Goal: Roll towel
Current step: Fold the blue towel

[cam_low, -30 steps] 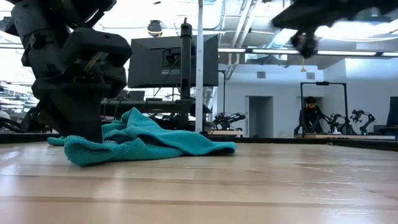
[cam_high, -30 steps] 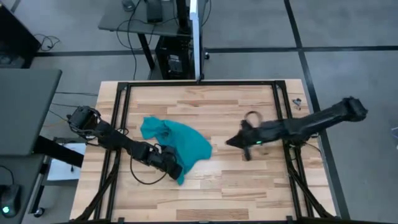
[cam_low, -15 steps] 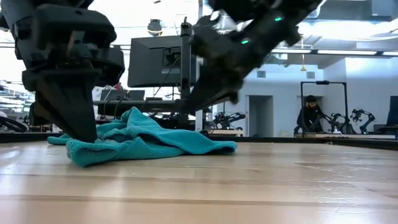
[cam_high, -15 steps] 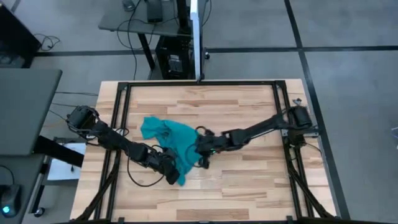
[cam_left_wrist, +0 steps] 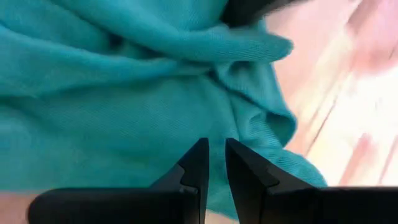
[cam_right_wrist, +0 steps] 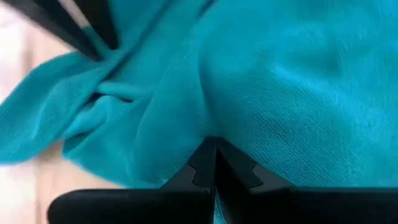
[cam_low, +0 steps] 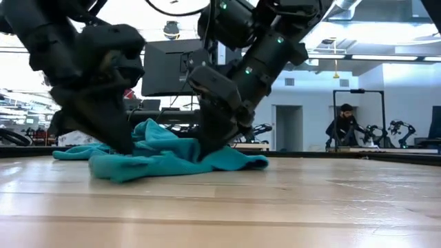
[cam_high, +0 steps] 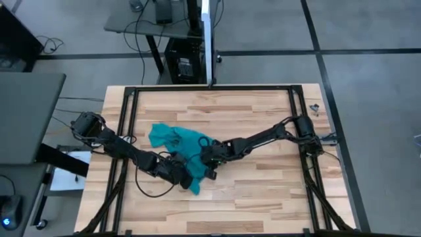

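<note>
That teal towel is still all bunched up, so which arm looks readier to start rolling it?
Probably left: the left gripper pinches the towel at its near corner; the right gripper presses shut on top.

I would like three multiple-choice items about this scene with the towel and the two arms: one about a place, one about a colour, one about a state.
1. Where does the towel lie on the table?
A. left of the middle
B. at the far right edge
C. hanging off the near edge

2. What colour is the towel?
A. red
B. teal
C. white

3. How does the towel lie?
A. rolled into a tight roll
B. spread flat
C. crumpled in a loose heap

Answers:
1. A, since the high view shows it left of the table's middle, with the left gripper and the right gripper at its near part.
2. B, as every view shows blue-green cloth.
3. C, because the low view shows folds and bumps, no roll.
</note>
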